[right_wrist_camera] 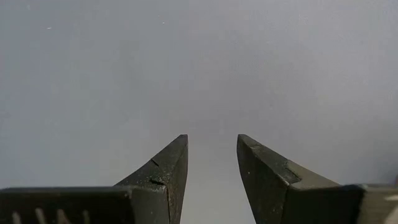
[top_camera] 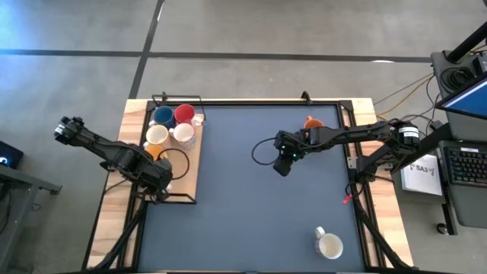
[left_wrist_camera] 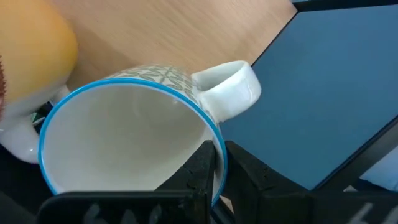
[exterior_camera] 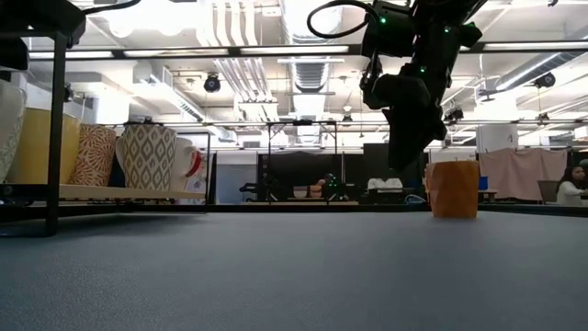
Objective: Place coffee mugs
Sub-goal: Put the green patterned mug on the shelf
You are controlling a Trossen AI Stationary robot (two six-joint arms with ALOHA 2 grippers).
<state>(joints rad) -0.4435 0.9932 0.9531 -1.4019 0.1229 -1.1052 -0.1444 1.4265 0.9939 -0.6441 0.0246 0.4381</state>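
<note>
My left gripper (top_camera: 156,181) hangs over the near end of the wooden tray (top_camera: 190,179), shut on a white mug with a blue rim (left_wrist_camera: 124,134). The arm hides that mug in the high view. On the tray's far end stand a blue mug (top_camera: 163,116), a red mug (top_camera: 183,114), a cream mug (top_camera: 157,135) and a patterned white mug (top_camera: 183,135). An orange mug (top_camera: 154,151) shows partly beside them. My right gripper (top_camera: 283,166) (right_wrist_camera: 212,140) is open above the bare mat (top_camera: 243,213). An orange mug (top_camera: 312,123) (exterior_camera: 455,188) stands upright behind it, and a white mug (top_camera: 329,245) stands near the near edge. My left gripper holds the blue-rimmed mug by its rim (left_wrist_camera: 214,134), next to the handle (left_wrist_camera: 227,90). One finger (left_wrist_camera: 200,171) is inside the cup and the other finger (left_wrist_camera: 252,177) is outside the wall. The fingers come from above. Whether the mug's base rests on the tray does not show.
A dark frame (top_camera: 175,97) rims the tray, and a black cable loop (top_camera: 181,161) lies by the left gripper. The blue mat has free room in its middle and left near part. Cables and a keyboard (top_camera: 464,164) lie beyond the table's right edge.
</note>
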